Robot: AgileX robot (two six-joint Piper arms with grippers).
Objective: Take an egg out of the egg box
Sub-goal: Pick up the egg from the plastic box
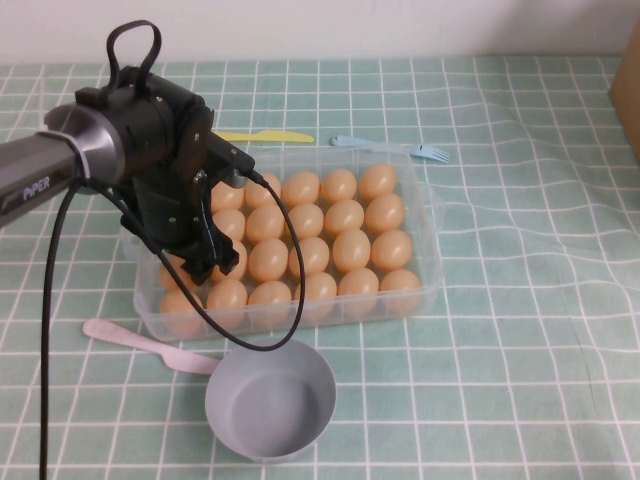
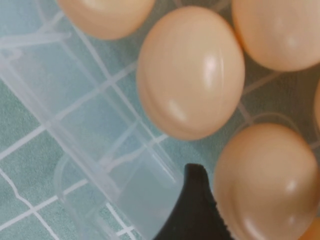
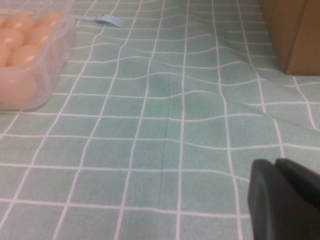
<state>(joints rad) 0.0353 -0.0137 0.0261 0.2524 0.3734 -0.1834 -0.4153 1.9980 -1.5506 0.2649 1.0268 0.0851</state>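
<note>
The clear egg box (image 1: 428, 215) stands mid-table, full of orange-tan eggs. My left gripper (image 1: 208, 262) is down inside the box's left end. In the left wrist view one black finger (image 2: 197, 212) lies against the side of an egg (image 2: 270, 175) that sits in its cup by the box wall (image 2: 75, 150). The other finger is out of view past that egg, so the jaws stand around it. My right gripper (image 3: 276, 165) shows only in the right wrist view, shut and empty, low over bare cloth to the right of the egg box (image 3: 45, 75).
A round grey-blue bowl (image 1: 270, 400) stands in front of the box. A pink knife (image 1: 140, 342) lies at front left. A yellow knife (image 1: 265, 136) and a blue fork (image 1: 390, 147) lie behind the box. A cardboard box (image 1: 630, 90) stands at far right.
</note>
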